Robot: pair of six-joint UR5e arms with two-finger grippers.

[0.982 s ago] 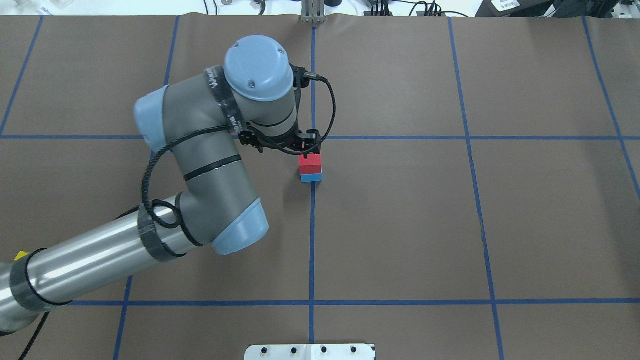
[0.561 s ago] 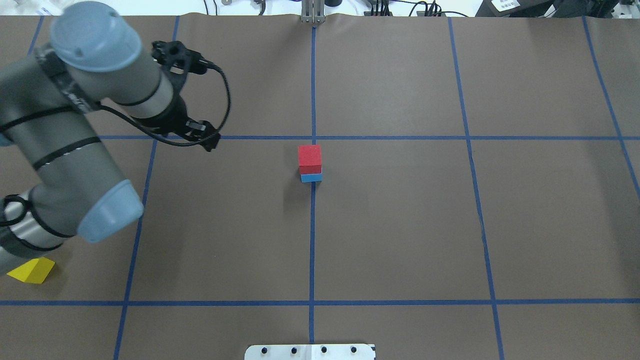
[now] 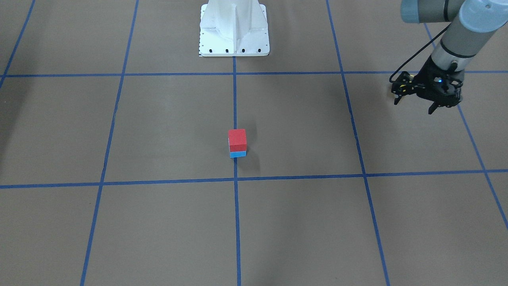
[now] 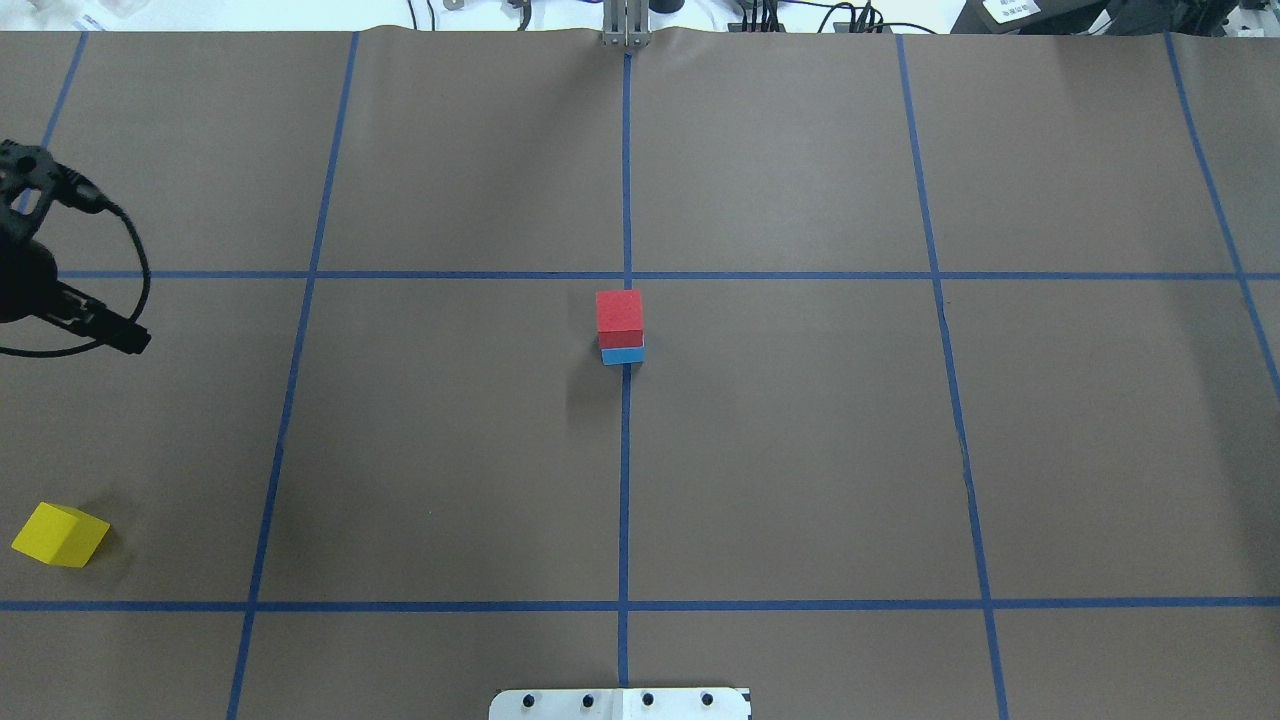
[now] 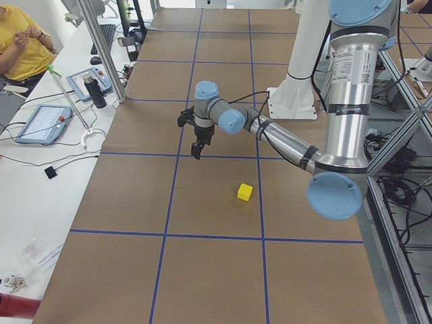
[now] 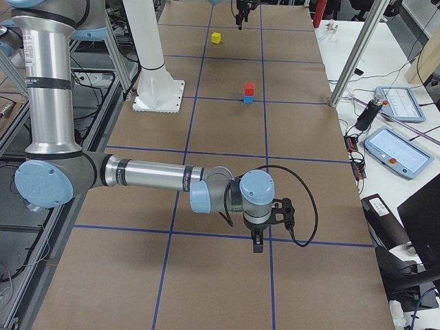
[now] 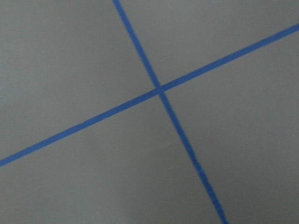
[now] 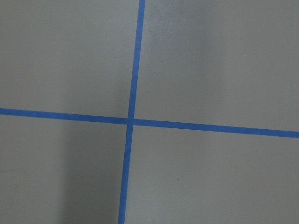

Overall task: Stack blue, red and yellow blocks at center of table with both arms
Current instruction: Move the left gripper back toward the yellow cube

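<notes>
A red block sits on top of a blue block at the table's center; the stack also shows in the front-facing view. A yellow block lies alone at the near left of the table. My left gripper is open and empty. It hangs above the table far to the left of the stack, at the overhead view's left edge. My right gripper shows only in the exterior right view, far from the blocks; I cannot tell if it is open or shut.
The brown table cover carries a grid of blue tape lines. The robot's white base stands at the table's near edge. Operator tables with tablets run along the far side.
My left arm has drawn back from the stack to the table's left edge, leaving the red block on the blue one. The yellow block has come into view.
</notes>
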